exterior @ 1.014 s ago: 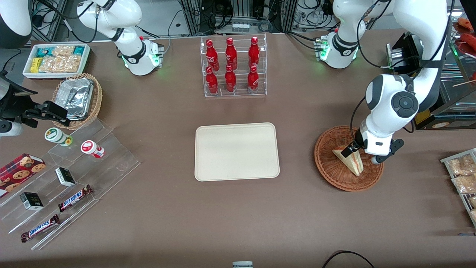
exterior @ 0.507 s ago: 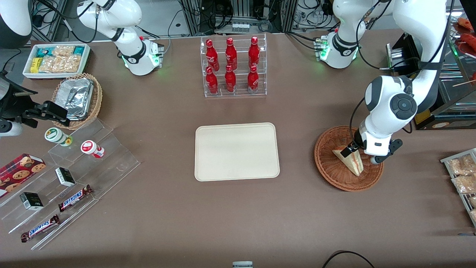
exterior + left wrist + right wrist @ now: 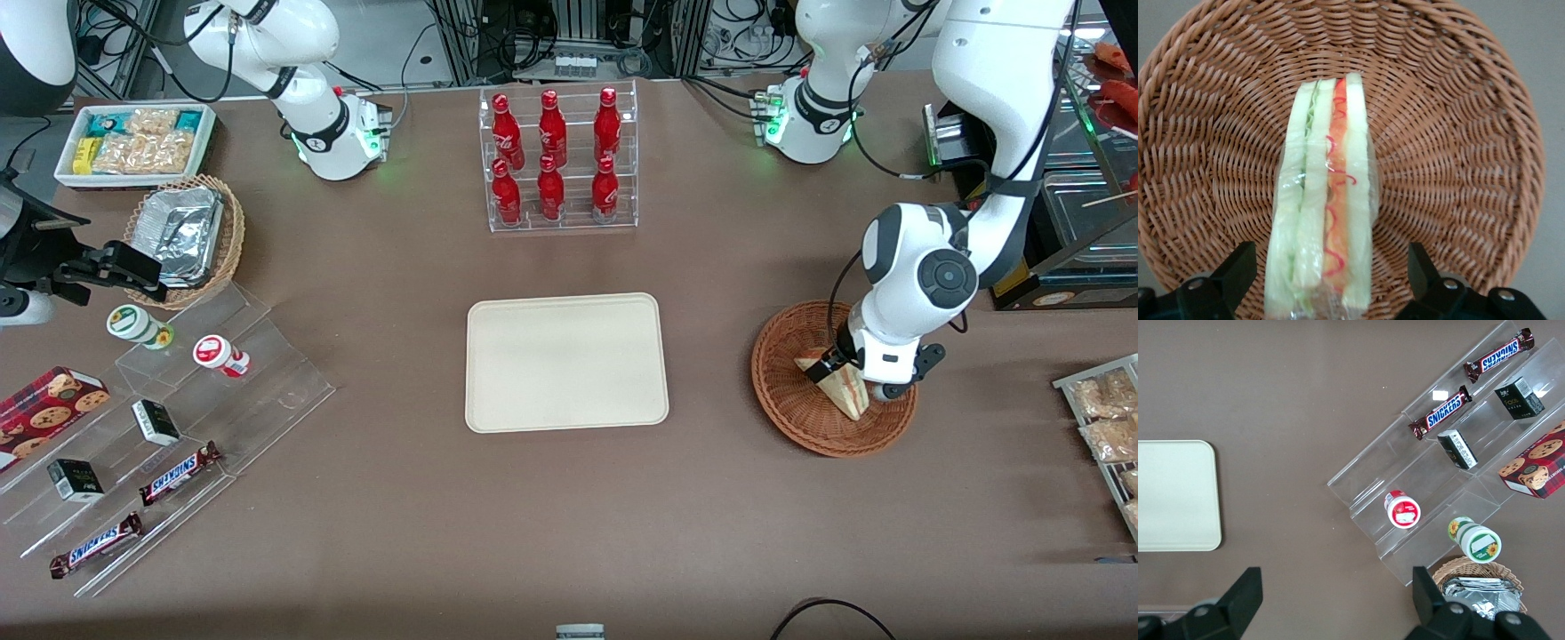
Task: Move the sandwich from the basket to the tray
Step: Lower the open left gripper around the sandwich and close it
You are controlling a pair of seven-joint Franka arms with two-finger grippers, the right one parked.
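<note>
The sandwich point(image 3: 840, 384) point(image 3: 1323, 200) is found in the basket point(image 3: 791, 404) point(image 3: 1458, 133), standing on edge so that its layers of pale bread, green and red-pink filling are turned upward; it is wrapped in clear film. The gripper point(image 3: 855, 378) point(image 3: 1328, 277) is lowered into the basket over the sandwich's thicker end. Its fingers point(image 3: 1238, 267) are seen spread apart, one on each side of the sandwich, with a gap left between each finger and the bread, so nothing is clamped. The basket is set on the brown table point(image 3: 569, 524) toward the working arm's end. The tray point(image 3: 566, 362) point(image 3: 1175, 495) is laid flat near the table's middle, well apart from the basket, and nothing is carried on it. A clear rack of red bottles point(image 3: 557, 160) is placed farther from the front camera than the tray. Toward the parked arm's end, a clear stepped stand point(image 3: 160, 427) point(image 3: 1451, 453) with chocolate bars, small boxes and two cups is seen, beside a small basket of foil point(image 3: 185, 238).
</note>
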